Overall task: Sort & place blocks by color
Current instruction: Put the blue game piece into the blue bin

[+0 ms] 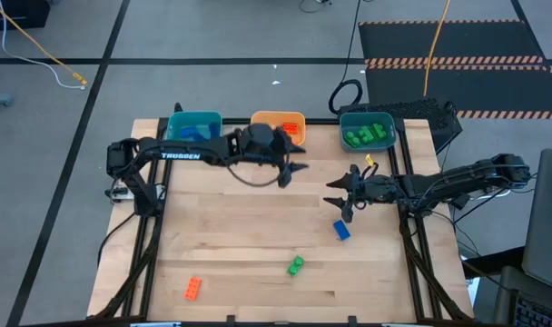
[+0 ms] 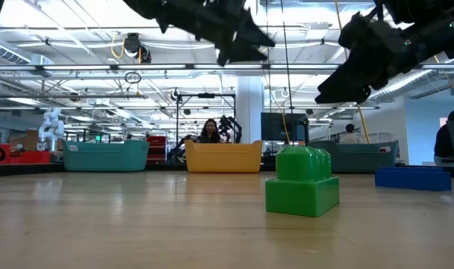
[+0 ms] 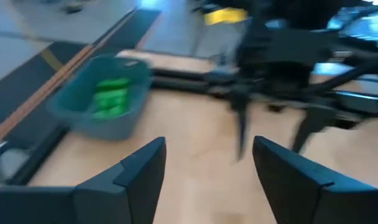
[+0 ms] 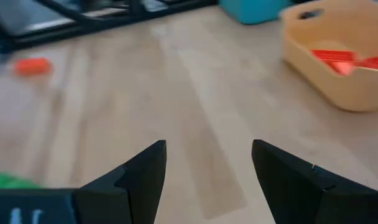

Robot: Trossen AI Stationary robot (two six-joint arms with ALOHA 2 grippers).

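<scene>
Three loose blocks lie flat on the table: a blue block (image 1: 341, 230), a green block (image 1: 295, 265) (image 2: 302, 183) and an orange-red block (image 1: 193, 289) (image 4: 33, 65). Other blocks sit in the three trays along the far edge. My left gripper (image 1: 292, 174) (image 3: 207, 146) hangs open above the table, just in front of the orange tray (image 1: 278, 125). My right gripper (image 1: 336, 200) (image 4: 207, 146) is open too, raised over the table a little to the far side of the blue block. Neither holds anything.
Along the far edge stand a blue tray (image 1: 194, 127) with blue blocks, the orange tray (image 4: 338, 56) with red blocks and a teal tray (image 1: 367, 132) (image 3: 105, 96) with green blocks. The two grippers hang close together near mid-table. People show in the room behind (image 2: 210, 132).
</scene>
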